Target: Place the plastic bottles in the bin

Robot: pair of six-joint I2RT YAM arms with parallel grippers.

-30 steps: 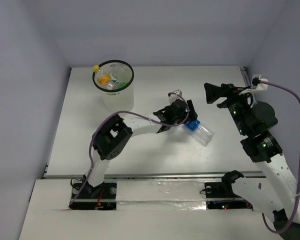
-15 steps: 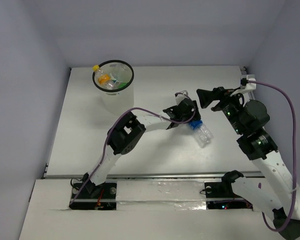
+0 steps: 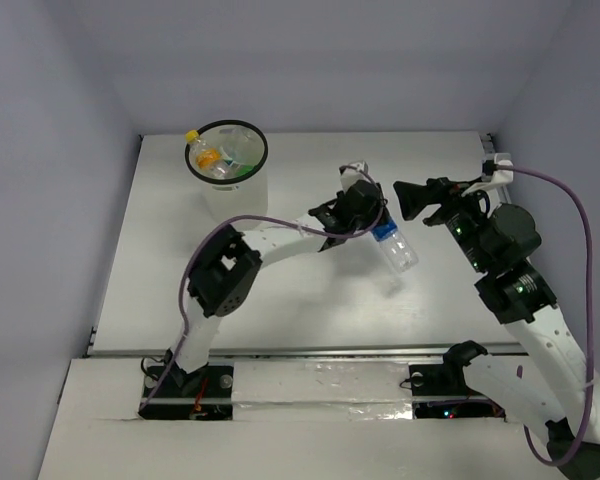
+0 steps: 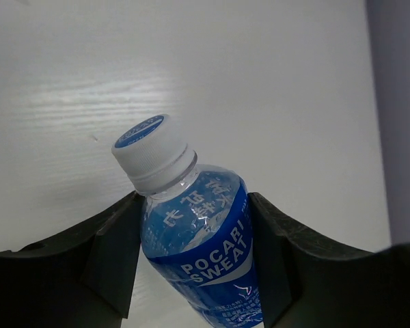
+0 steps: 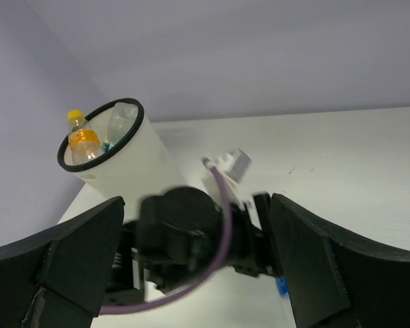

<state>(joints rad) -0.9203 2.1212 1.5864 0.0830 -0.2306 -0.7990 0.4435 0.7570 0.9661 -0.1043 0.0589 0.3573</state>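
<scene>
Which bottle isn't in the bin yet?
The Pocari Sweat bottle with the blue label and white cap, gripped between the left arm's fingers. The others, like the yellow-capped bottle, already sit inside the bin.

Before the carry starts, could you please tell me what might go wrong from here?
1. The left jaws pinch the bottle high, at its shoulder; the body hanging beyond could swing or slip out.
2. The open right jaws hover well above the left ones; lifting could bump them.
3. The bin looks quite full, with a yellow-capped bottle poking above its rim, so this one may bounce out.
</scene>
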